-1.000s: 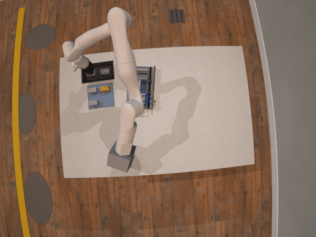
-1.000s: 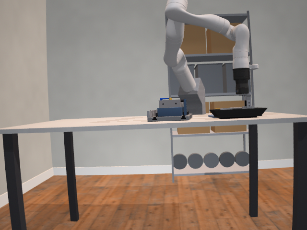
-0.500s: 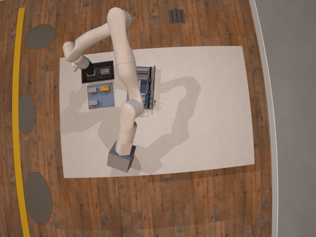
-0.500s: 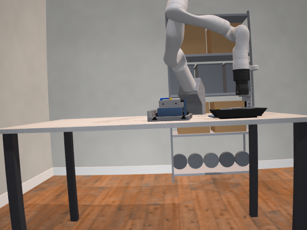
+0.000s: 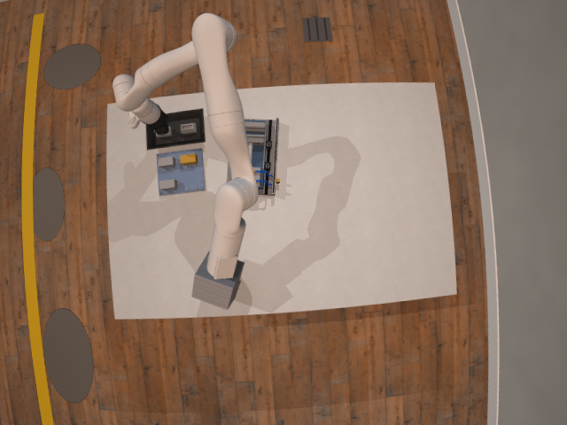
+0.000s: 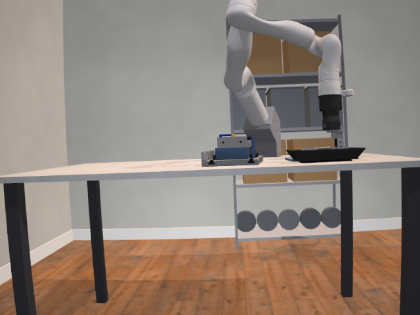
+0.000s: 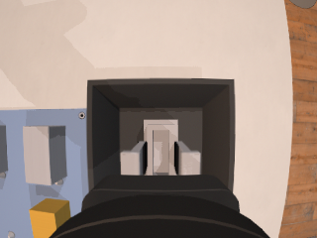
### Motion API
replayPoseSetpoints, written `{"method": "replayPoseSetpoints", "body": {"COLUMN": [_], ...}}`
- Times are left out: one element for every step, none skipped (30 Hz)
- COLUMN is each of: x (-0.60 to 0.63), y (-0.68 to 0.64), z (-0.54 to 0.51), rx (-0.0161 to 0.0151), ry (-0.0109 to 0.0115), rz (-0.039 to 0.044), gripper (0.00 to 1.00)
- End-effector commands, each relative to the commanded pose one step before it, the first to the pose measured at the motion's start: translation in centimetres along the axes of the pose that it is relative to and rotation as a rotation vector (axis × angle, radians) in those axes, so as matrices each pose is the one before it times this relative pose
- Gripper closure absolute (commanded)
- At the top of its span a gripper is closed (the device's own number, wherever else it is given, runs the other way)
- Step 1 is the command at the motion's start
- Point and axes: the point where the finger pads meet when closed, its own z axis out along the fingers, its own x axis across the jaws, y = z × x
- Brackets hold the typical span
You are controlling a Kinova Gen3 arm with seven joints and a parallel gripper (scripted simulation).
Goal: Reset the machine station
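Our hand (image 5: 162, 130) (image 6: 338, 146) (image 7: 160, 153): part-open, pads clamped across pocketed part (image 5: 166, 134) (image 7: 160, 122), inside black tray (image 5: 182, 143) (image 6: 325, 155) (image 7: 160, 94). Wrist view: part's long axis 12-to-6, fingers at 3 and 9. Pocket up; we judge release, straight lift next.
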Motion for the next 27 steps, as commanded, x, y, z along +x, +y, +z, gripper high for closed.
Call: {"method": "replayPoseSetpoints", "body": {"x": [0.035, 0.0, 0.0, 0.0, 0.0, 0.0, 0.0, 0.0, 0.0, 0.0, 0.0, 0.0, 0.0, 0.0, 0.0, 0.0, 0.0, 0.0, 0.0, 0.0, 0.0, 0.0, 0.0, 0.0, 0.0, 0.0, 0.0], "y": [-0.058, 0.0, 0.0, 0.0, 0.0, 0.0, 0.0, 0.0, 0.0, 0.0, 0.0, 0.0, 0.0, 0.0, 0.0, 0.0, 0.0, 0.0, 0.0, 0.0, 0.0, 0.0, 0.0, 0.0, 0.0, 0.0, 0.0], "z": [-0.093, 0.0, 0.0, 0.0, 0.0, 0.0, 0.0, 0.0, 0.0, 0.0, 0.0, 0.0, 0.0, 0.0, 0.0, 0.0, 0.0, 0.0, 0.0, 0.0, 0.0, 0.0, 0.0, 0.0, 0.0, 0.0, 0.0], "rx": [0.00181, 0.0, 0.0, 0.0, 0.0, 0.0, 0.0, 0.0, 0.0, 0.0, 0.0, 0.0, 0.0, 0.0, 0.0, 0.0, 0.0, 0.0, 0.0, 0.0, 0.0, 0.0, 0.0, 0.0, 0.0, 0.0, 0.0], "ry": [0.00112, 0.0, 0.0, 0.0, 0.0, 0.0, 0.0, 0.0, 0.0, 0.0, 0.0, 0.0, 0.0, 0.0, 0.0, 0.0, 0.0, 0.0, 0.0, 0.0, 0.0, 0.0, 0.0, 0.0, 0.0, 0.0, 0.0], "rz": [0.0001, 0.0, 0.0, 0.0, 0.0, 0.0, 0.0, 0.0, 0.0, 0.0, 0.0, 0.0, 0.0, 0.0, 0.0, 0.0, 0.0, 0.0, 0.0, 0.0, 0.0, 0.0, 0.0, 0.0, 0.0, 0.0, 0.0], "gripper": [1.0, 1.0, 1.0, 1.0, 1.0, 1.0, 1.0, 1.0, 1.0, 1.0, 1.0, 1.0, 1.0, 1.0, 1.0, 1.0, 1.0, 1.0, 1.0, 1.0, 1.0, 1.0, 0.0, 0.0, 0.0, 0.0, 0.0]}}
